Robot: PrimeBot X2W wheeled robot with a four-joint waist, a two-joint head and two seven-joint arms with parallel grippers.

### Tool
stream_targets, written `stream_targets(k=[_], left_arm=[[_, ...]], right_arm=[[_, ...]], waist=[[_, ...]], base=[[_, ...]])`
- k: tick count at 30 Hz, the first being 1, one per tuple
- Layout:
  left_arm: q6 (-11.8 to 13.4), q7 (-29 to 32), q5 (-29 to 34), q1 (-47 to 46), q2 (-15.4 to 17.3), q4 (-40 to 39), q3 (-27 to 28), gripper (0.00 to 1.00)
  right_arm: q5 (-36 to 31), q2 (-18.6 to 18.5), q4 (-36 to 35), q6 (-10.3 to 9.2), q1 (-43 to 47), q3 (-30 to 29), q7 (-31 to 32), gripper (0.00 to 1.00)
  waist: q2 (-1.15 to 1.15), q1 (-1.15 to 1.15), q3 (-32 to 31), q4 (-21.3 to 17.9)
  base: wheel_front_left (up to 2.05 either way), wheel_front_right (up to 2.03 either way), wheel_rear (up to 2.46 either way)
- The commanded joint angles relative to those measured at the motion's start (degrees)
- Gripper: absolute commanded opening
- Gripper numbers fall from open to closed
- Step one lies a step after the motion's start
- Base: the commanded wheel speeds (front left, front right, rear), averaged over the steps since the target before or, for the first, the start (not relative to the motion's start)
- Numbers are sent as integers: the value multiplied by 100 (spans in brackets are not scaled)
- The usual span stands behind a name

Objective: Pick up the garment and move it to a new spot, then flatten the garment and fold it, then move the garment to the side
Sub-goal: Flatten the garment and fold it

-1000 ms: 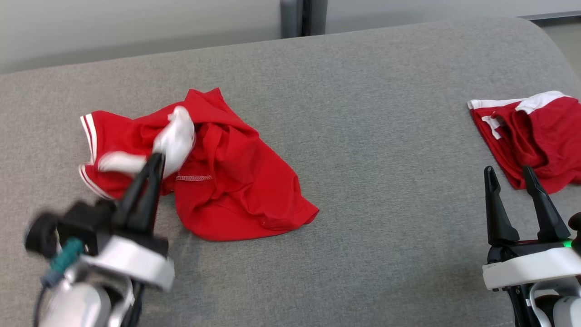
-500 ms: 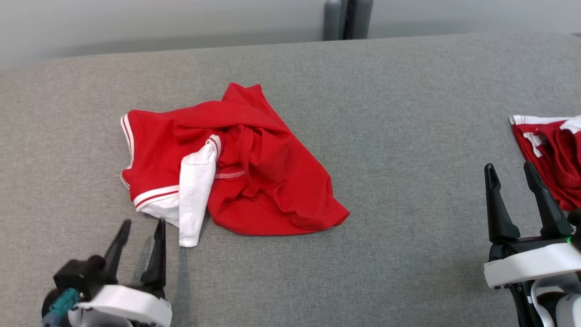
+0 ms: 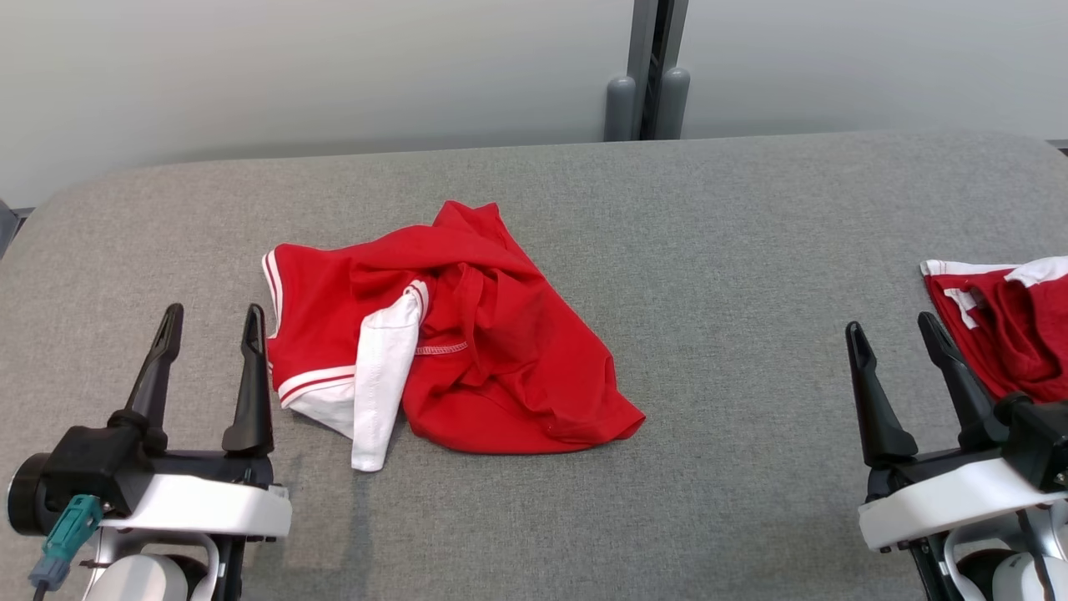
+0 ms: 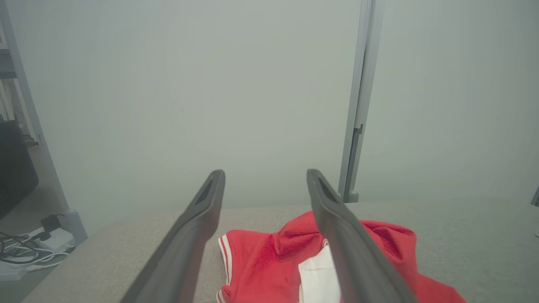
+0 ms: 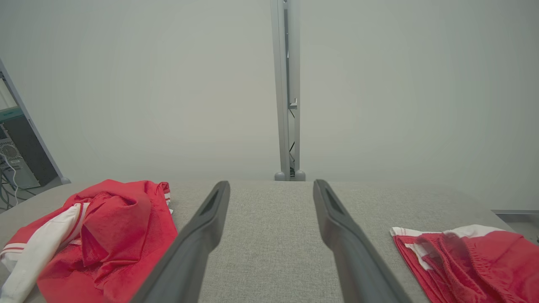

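- 1 grey padded surface (image 3: 751,250), carrying everything.
- 2 red-and-white garments: the crumpled garment (image 3: 501,367) lies left of centre with a white sleeve draped over it. The second garment (image 3: 1014,334) is bunched at the right edge, well apart.
- 2 grippers, low at the near edge, fingers pointing away. Left gripper (image 3: 214,310): jaws wide, empty, just beside the crumpled garment's striped hem. Right gripper (image 3: 889,324): jaws wide, empty, near the second garment.

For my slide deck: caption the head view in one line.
Crumpled red-and-white garment lies free on the grey surface, with the left gripper and right gripper both open.
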Motion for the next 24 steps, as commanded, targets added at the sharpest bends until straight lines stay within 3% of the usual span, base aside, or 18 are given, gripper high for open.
stream_targets(k=[1,15,19,24], left_arm=[[37,109,71,30,98,10,-18,100],[39,326,23,71,228,-28,-70,100],[17,364,24,3,201,-44,-140,100],[-8,354,59,-105,143,-1,-242,100]], right_arm=[[-29,-21,-18,-1,67,20,13,100],[-84,-18,-39,-1,-23,146,80,100],[-231,-136,107,-1,-214,592,300,100],[-175,-438,700,-1,-559,1628,525,100]], waist=[[0,0,-24,-14],[0,0,23,53],[0,0,68,205],[0,0,183,469]], base=[[0,0,0],[0,0,0],[0,0,0],[0,0,0]])
